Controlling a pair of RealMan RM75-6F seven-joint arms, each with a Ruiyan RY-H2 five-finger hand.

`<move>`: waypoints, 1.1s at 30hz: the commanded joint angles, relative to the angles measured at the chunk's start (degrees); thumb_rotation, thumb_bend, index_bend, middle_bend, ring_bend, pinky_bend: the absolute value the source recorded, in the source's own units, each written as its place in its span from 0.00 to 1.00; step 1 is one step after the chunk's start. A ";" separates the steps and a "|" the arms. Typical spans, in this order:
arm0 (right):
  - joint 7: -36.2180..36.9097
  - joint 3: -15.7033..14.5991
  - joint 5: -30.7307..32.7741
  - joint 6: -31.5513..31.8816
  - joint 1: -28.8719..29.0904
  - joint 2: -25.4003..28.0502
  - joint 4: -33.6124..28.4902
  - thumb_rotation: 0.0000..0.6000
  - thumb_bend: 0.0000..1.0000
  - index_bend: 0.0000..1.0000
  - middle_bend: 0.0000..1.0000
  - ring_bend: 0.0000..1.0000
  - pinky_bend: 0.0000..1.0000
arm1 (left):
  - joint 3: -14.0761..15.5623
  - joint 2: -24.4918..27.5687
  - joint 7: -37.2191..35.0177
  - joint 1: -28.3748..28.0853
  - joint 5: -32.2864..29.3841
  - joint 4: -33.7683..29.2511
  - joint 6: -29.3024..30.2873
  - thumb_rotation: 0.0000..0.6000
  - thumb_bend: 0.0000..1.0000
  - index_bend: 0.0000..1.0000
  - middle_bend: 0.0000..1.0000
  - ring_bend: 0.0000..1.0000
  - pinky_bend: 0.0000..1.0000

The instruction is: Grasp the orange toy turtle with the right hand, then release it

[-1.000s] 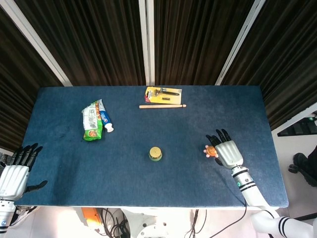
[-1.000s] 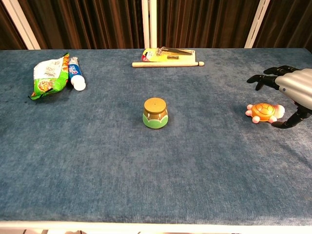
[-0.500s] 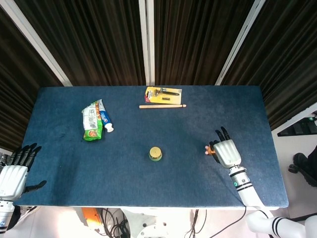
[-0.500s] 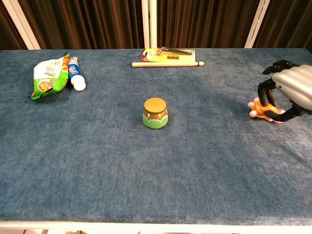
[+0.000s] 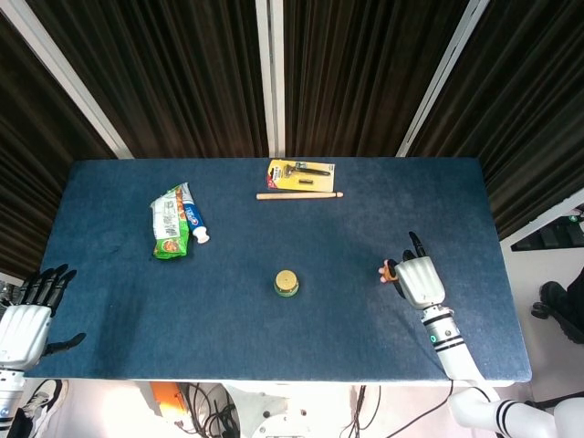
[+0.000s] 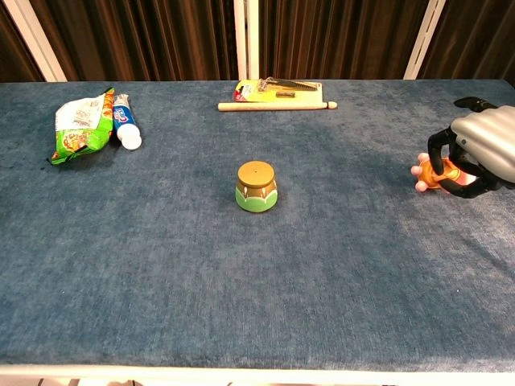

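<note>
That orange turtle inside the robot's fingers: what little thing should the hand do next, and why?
Probably spread its fingers and let go. The right hand is curled around the orange toy turtle at the table's right side, so the grasp looks done, and release is the step left. The turtle seems to sit at or just above the cloth, so it should settle without a drop.

right robot hand [image 5: 418, 281] apparently closed around orange turtle [image 5: 389, 271]

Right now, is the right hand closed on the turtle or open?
Closed: the right hand has its fingers curled around the orange toy turtle.
</note>
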 commanded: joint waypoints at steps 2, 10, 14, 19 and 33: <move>1.31 -0.75 -0.10 -1.29 -0.13 1.44 -1.14 1.00 0.35 0.84 0.76 0.35 0.00 | -0.01 0.07 0.09 0.00 0.01 -0.10 0.03 1.00 0.02 0.06 0.00 0.00 0.00; 5.22 -1.28 -0.93 -1.64 -0.43 4.75 -4.07 1.00 0.08 0.09 0.18 0.02 0.00 | 0.02 0.06 0.41 -0.14 0.12 -0.35 -0.17 1.00 0.02 0.06 0.00 0.00 0.00; 6.86 -1.36 -0.65 -2.21 -0.66 6.38 -5.92 1.00 0.08 0.02 0.14 0.02 0.00 | 0.04 0.07 0.48 -0.13 0.08 -0.45 -0.22 1.00 0.02 0.06 0.00 0.00 0.00; 6.70 -1.50 -0.26 -2.93 -0.75 7.19 -6.64 1.00 0.07 0.03 0.15 0.02 0.00 | 0.07 0.01 0.53 -0.16 0.05 -0.41 -0.33 1.00 0.02 0.06 0.00 0.00 0.00; 5.52 -1.28 -0.25 -5.26 0.93 4.93 -4.53 1.00 0.29 0.43 0.42 0.09 0.00 | -0.03 0.08 0.02 -0.10 -0.23 -0.15 -0.33 1.00 0.02 0.06 0.00 0.00 0.00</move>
